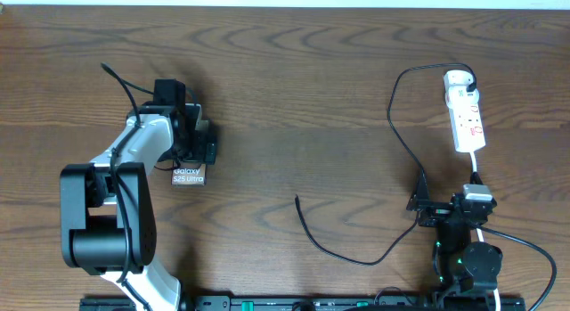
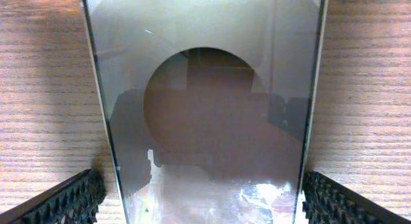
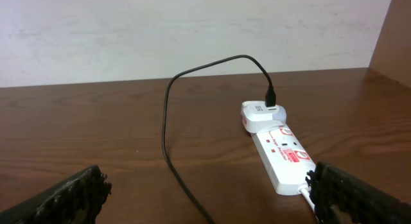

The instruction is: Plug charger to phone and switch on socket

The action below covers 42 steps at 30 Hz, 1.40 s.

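Your left gripper (image 2: 205, 208), jaws wide apart, straddles the phone (image 2: 205, 108) lying flat at table-left, slick and rigid, so pinch its long edges, while the right gripper (image 3: 205, 198), likewise spread and empty, sits near the limp charger (image 3: 166, 115), best held just behind its tip.

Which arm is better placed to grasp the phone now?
Left. The left gripper, open, straddles the phone, one finger at each side. The right gripper, also open, faces the socket, far across the table.
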{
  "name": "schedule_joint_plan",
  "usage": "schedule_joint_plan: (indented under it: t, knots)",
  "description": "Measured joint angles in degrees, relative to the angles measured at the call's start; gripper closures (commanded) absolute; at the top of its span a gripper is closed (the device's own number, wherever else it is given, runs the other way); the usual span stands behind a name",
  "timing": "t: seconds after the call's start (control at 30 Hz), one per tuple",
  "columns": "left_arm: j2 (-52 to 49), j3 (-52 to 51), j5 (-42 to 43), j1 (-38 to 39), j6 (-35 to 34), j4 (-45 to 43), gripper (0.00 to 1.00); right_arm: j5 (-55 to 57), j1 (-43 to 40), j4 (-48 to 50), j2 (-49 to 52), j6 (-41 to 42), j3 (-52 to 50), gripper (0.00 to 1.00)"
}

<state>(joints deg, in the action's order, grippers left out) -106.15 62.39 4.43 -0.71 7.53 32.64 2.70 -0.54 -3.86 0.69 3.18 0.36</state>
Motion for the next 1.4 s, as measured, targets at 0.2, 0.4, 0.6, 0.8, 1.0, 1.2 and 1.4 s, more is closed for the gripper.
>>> schedule_joint_plan:
  t: [0.2, 0.4, 0.6, 0.8, 1.0, 1.2, 1.4]
  knots:
    - [-0.26, 0.42, 0.2, -0.04, 0.0, 0.11, 0.02, 0.0, 0.0, 0.0, 0.0, -0.02, 0.0, 0.01]
    - [-0.26, 0.44, 0.2, -0.04, 0.0, 0.11, 0.02, 0.0, 0.0, 0.0, 0.0, 0.0, 0.0, 0.01]
    - [-0.26, 0.44, 0.22, -0.04, 0.0, 0.09, 0.02, 0.0, 0.0, 0.0, 0.0, 0.0, 0.0, 0.01]
    - [-0.28, 0.81, 0.39, -0.04, 0.0, 0.39, 0.02, 0.0, 0.0, 0.0, 0.0, 0.0, 0.0, 0.01]
    - [-0.59, 2.78, 0.63, -0.04, -0.02, 1.49, 0.02, 0.0, 0.0, 0.0, 0.0, 0.0, 0.0, 0.01]
    - [-2.75, 4.0, 0.57, -0.04, 0.04, 2.1, 0.02, 0.0, 0.0, 0.02, 0.0, 0.0, 0.0, 0.01]
    - [-3.21, 4.83, 0.79, -0.04, -0.02, 3.08, 0.02, -0.02, 0.0, 0.0, 0.0, 0.0, 0.0, 0.01]
